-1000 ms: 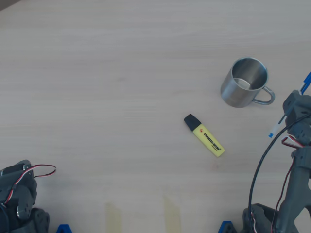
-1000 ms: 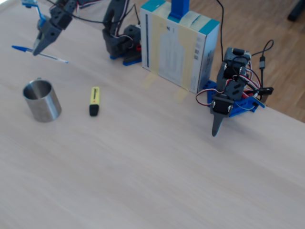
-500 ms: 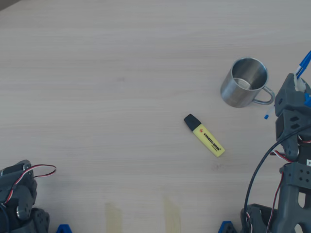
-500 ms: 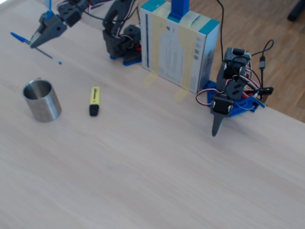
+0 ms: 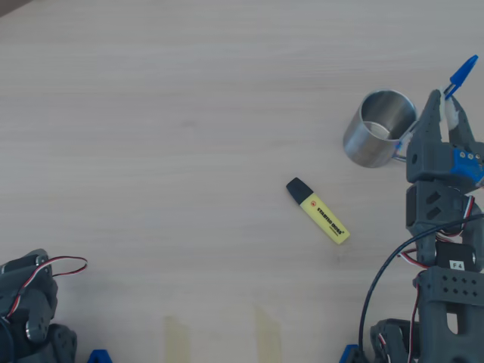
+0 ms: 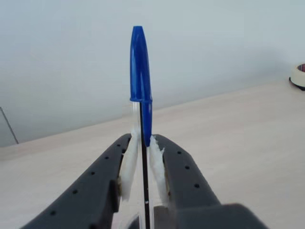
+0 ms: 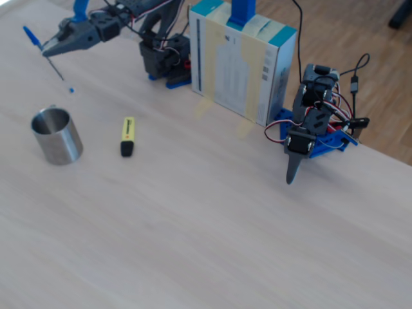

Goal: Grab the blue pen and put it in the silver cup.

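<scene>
One slip is the likeliest trouble: the thin clear-barrelled blue pen with its blue cap is pinched only near the top, just below the cap, and tilted, so its lower end could strike the rim of the shiny steel silver cup with the looped handle or miss the mouth altogether. The hand is closed on the pen, held above the table just beside the cup in the overhead view, arm stretched forward.
</scene>
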Tool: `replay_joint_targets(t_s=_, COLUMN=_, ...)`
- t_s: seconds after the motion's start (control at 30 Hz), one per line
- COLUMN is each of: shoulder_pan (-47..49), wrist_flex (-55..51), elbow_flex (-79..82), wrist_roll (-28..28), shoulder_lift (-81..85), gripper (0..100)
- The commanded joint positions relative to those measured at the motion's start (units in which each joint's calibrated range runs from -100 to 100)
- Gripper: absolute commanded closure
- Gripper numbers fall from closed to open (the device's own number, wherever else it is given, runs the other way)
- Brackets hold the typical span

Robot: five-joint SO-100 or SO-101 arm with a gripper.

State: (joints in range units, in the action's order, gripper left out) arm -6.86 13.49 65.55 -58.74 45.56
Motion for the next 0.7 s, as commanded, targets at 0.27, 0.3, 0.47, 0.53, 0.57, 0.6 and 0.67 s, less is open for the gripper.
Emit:
replay_joint_targets(t_s=0.27, shoulder_pan=2.5, wrist_flex=15.9, elbow_flex=2.8, wrist_roll=3.7, shoulder_lift=1.6, gripper=98)
replay_joint_targets(t_s=0.3, shoulder_pan=2.5, wrist_flex=16.0, elbow_flex=2.9, wrist_roll=3.8, shoulder_lift=1.6, gripper=98)
replay_joint_targets(t_s=0.47, shoulder_pan=2.3, wrist_flex=20.8, elbow_flex=4.8, wrist_roll=3.8, shoulder_lift=1.5, gripper=98)
replay_joint_targets(t_s=0.53, shoulder_pan=2.1, wrist_flex=24.2, elbow_flex=6.1, wrist_roll=4.5, shoulder_lift=1.5, gripper=98)
replay_joint_targets(t_s=0.57, shoulder_pan=2.0, wrist_flex=25.7, elbow_flex=6.3, wrist_roll=5.3, shoulder_lift=1.5, gripper=98)
replay_joint_targets(t_s=0.6, shoulder_pan=2.0, wrist_flex=27.1, elbow_flex=6.6, wrist_roll=5.9, shoulder_lift=1.5, gripper=98)
replay_joint_targets(t_s=0.67, shoulder_pan=2.0, wrist_flex=29.3, elbow_flex=6.8, wrist_roll=6.4, shoulder_lift=1.5, gripper=98)
